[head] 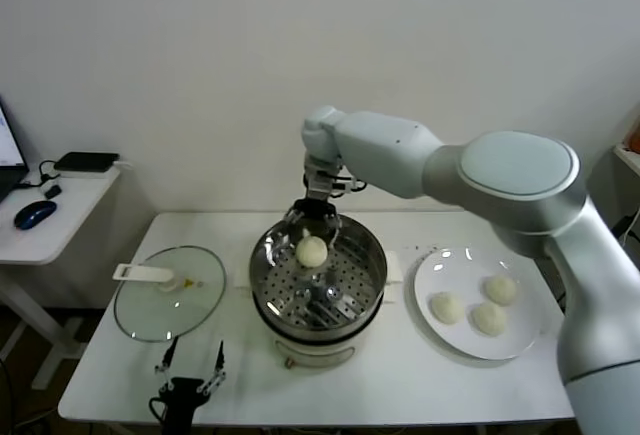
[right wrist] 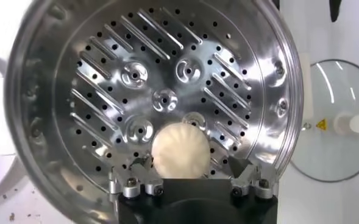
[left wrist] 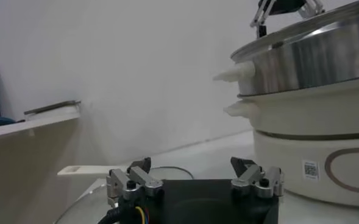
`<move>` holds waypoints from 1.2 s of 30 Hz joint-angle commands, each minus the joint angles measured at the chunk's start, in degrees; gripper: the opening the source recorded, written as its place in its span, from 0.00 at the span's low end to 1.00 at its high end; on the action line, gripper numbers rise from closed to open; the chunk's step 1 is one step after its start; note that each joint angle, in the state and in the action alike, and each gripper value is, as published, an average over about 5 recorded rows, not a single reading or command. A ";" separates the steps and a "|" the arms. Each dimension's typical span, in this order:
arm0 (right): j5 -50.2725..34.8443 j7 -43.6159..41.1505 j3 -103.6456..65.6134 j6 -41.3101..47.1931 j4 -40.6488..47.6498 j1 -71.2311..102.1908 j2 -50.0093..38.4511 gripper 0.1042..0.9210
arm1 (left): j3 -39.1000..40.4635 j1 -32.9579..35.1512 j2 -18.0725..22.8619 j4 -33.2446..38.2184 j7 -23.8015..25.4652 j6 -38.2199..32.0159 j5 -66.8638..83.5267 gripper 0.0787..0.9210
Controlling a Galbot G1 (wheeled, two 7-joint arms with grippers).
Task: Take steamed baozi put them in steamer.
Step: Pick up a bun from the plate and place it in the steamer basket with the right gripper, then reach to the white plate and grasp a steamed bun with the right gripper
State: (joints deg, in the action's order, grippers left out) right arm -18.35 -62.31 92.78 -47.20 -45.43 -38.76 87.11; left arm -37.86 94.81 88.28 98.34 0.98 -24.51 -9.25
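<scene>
Right gripper (head: pixel 314 217) has its jaws spread wide over the steamer (head: pixel 372 280), first baozi (head: pixel 312 250) dropped on the perforated tray. Three baozi (head: pixel 447 307) wait on the plate (head: pixel 432 339), probably next. Left gripper (head: pixel 190 362) idles open by the glass lid (head: pixel 150 315).

**One baozi in steamer, three beside it**

Steamer (head: pixel 318 285): round shiny steel pot, perforated tray, white base, lid off. One pleated cream-white baozi (head: pixel 312 250) sits on the tray near the far wall. Three more baozi (head: pixel 487 317) lie clustered right of the steamer, apart from it.
</scene>
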 commanded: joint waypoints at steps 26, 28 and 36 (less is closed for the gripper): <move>-36.21 15.16 31.14 67.46 -46.40 -25.74 -33.89 0.88 | 1.92 1.12 0.52 0.38 -0.14 -0.10 -1.67 0.88; -34.26 15.09 29.94 68.00 -45.39 -22.95 -34.79 0.88 | 1.80 1.19 0.55 0.37 -0.14 -0.08 -1.77 0.88; -25.95 15.26 21.26 68.14 -36.56 -9.17 -37.06 0.88 | 1.08 1.24 0.65 0.15 -0.16 -0.06 -1.88 0.88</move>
State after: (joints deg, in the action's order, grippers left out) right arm -48.58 -48.84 119.41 11.55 -84.85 -58.34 54.87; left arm -36.49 96.09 88.87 98.65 0.83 -24.60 -11.00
